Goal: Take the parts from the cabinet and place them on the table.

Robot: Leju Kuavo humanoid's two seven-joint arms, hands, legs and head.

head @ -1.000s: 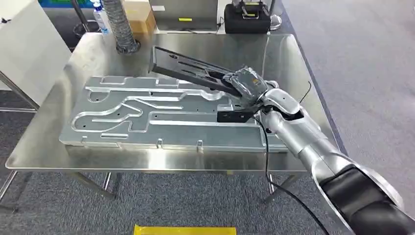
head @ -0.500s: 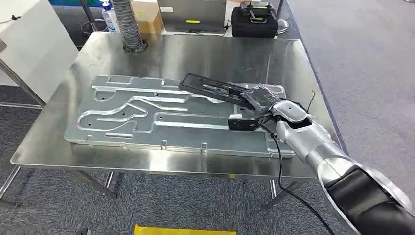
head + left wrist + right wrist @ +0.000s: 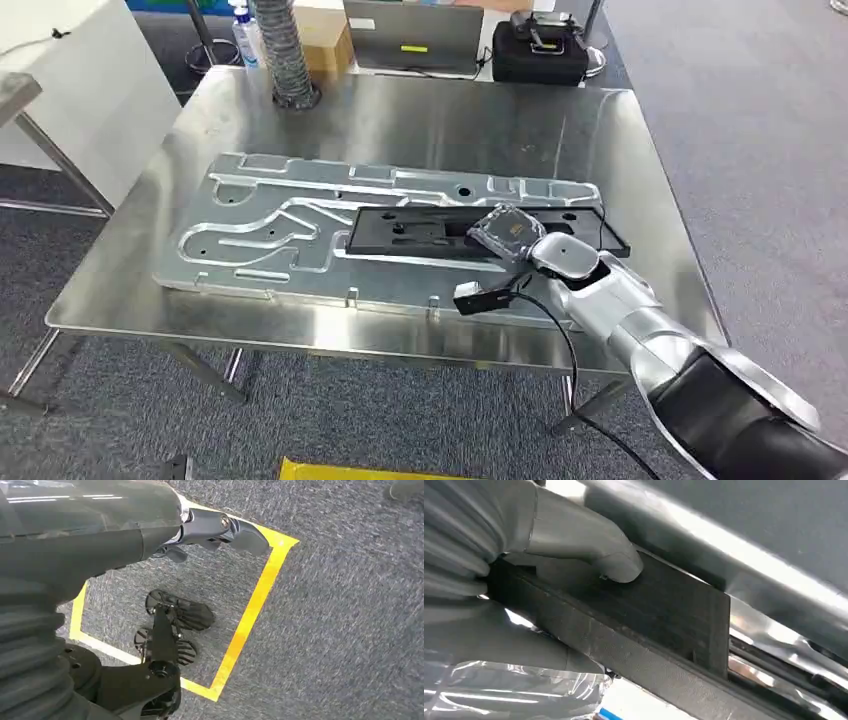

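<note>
Fig.: right robot hand (image 3: 515,238) grips black slotted part (image 3: 440,232) around its middle, thumb (image 3: 589,540) on top; part lies approx. flat on grooved aluminium plate (image 3: 270,215) on desk (image 3: 420,115). I'd seat it fully, then let go w/o dragging. Left robot hand (image 3: 220,530): hangs over floor, grasping nothing

I can't see the fingers of my right hand (image 3: 512,234) in the head view; a shiny clear cover hides them. The flat black plastic part (image 3: 440,232) runs under that hand, so its middle is hidden. In the right wrist view the black part (image 3: 664,625) is cut off at the bottom edge, and the silver metal behind it is blurry.
</note>
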